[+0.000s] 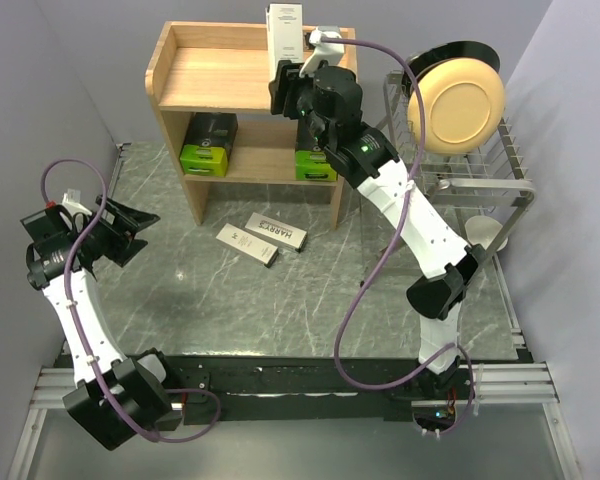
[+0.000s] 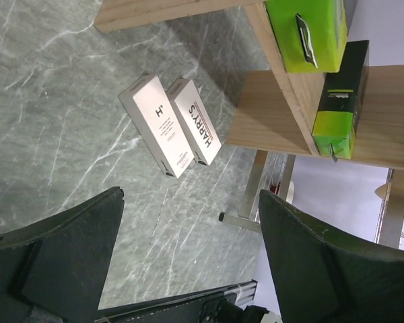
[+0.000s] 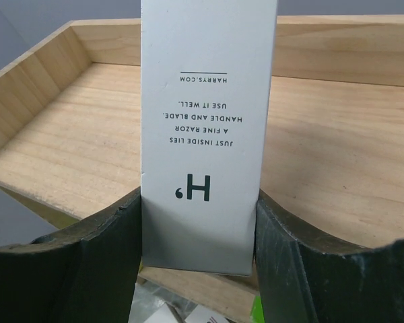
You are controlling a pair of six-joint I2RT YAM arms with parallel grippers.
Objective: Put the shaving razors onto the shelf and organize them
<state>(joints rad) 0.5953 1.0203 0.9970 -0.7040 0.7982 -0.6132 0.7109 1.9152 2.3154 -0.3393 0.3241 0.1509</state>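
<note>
— The right hand (image 1: 286, 82) first: what has it got?

— It is clenched on a slim white razor box (image 1: 284, 35), with a finger (image 3: 97, 256) on each long edge near the box's lower end. The right arm stretches from its base at the near right, up and leftward. Its wrist is over the right part of the wooden shelf (image 1: 205, 75).

— And which way does the box point?

— Its long axis runs crosswise to the fingers, roughly upright and rising from the grip. The printed face with the "H'" mark looks at the wrist camera, and the lettering reads upside down there. The box hangs over the top tier. Whether its lower end touches the wood, I cannot tell.

— The other razors?

— One black-and-lime pack (image 1: 208, 143) stands at the left end of the lower tier, and a second lime pack (image 1: 315, 160) at the right end. On the desk (image 1: 280, 310), just in front of the shelf, the "HARRY'S" box (image 1: 277, 231) and another "H'" box (image 1: 248, 245) lie flat, side by side and touching, with their long axes parallel.

— The left hand (image 1: 138, 232)?

— Released, with its fingers wide and nothing between them. It is over the desk's left side, well apart from those boxes. The arm is folded at the elbow and the hand points rightward.
</note>
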